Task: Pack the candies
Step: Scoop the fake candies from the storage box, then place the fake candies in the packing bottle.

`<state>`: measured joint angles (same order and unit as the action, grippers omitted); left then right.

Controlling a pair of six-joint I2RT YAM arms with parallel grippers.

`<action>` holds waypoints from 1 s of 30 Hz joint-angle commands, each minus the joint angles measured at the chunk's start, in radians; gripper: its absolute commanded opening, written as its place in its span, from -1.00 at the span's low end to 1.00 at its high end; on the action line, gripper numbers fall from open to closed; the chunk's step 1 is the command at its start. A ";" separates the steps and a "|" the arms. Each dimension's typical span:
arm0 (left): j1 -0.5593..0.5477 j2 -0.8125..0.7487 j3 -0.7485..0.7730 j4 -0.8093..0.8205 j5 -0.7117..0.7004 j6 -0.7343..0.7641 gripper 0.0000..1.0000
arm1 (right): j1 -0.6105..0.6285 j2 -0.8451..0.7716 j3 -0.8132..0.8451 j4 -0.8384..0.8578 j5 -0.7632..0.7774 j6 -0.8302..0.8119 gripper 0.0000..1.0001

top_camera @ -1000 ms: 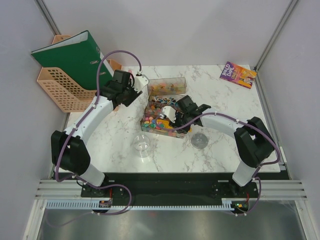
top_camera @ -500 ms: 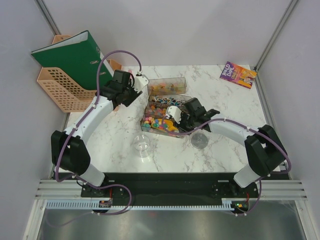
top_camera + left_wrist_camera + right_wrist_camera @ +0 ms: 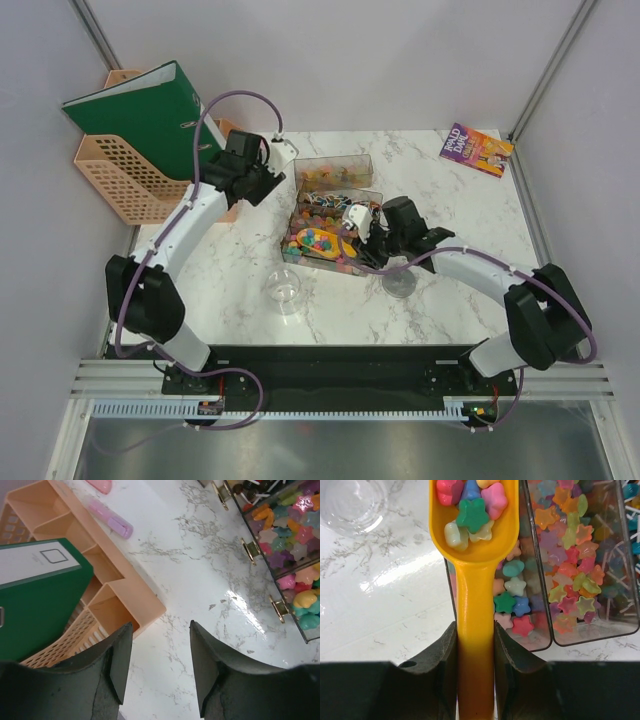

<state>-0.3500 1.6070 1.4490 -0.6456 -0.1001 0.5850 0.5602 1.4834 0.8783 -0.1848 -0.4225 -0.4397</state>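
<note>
Candies [image 3: 470, 505]: star-shaped, heaped in the orange scoop [image 3: 475, 595] bowl ahead of the right end effector [image 3: 475, 645]; more in the clear box [image 3: 600, 636] below.
Right end effector: clenched on the scoop handle.
Left end effector [image 3: 160, 640]: released (nothing between its fingers), over the bench [image 3: 200, 580].
Clear cup [image 3: 350, 500]: to the left of the right end effector.

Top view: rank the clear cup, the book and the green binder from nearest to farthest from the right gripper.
1. clear cup, near side, to the left of the right gripper.
2. book, far right corner.
3. green binder, far left corner.
</note>
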 commanded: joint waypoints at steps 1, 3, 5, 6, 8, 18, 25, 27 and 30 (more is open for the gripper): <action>0.031 -0.016 0.094 0.017 -0.041 -0.033 0.18 | -0.016 -0.093 0.025 0.088 -0.076 0.041 -1.00; 0.043 -0.028 0.096 0.015 -0.038 -0.048 0.19 | -0.017 -0.118 0.027 0.061 -0.065 0.021 -1.00; 0.059 -0.059 0.070 0.015 -0.042 -0.045 0.20 | -0.017 -0.144 0.053 -0.011 -0.056 -0.036 -1.00; 0.062 -0.071 0.041 0.015 -0.044 -0.047 0.20 | -0.017 -0.153 0.062 -0.039 -0.052 -0.057 -1.00; 0.071 -0.113 0.011 0.015 -0.044 -0.065 0.20 | -0.017 -0.182 0.091 -0.126 -0.050 -0.141 -1.00; 0.094 -0.265 -0.111 0.021 -0.046 -0.183 0.48 | 0.003 -0.219 0.227 -0.376 -0.096 -0.277 -1.00; 0.098 -0.328 -0.163 0.044 -0.053 -0.200 0.47 | 0.058 -0.184 0.289 -0.478 -0.091 -0.320 -1.00; 0.100 -0.338 -0.182 0.049 -0.055 -0.201 0.47 | 0.073 -0.173 0.295 -0.499 -0.082 -0.327 -1.00; 0.100 -0.360 -0.199 0.052 -0.058 -0.203 0.47 | 0.113 -0.150 0.304 -0.522 -0.041 -0.344 -1.00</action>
<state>-0.2543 1.2888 1.2636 -0.6334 -0.1406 0.4232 0.6456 1.3148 1.1339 -0.6746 -0.4644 -0.7433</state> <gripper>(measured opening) 0.735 0.346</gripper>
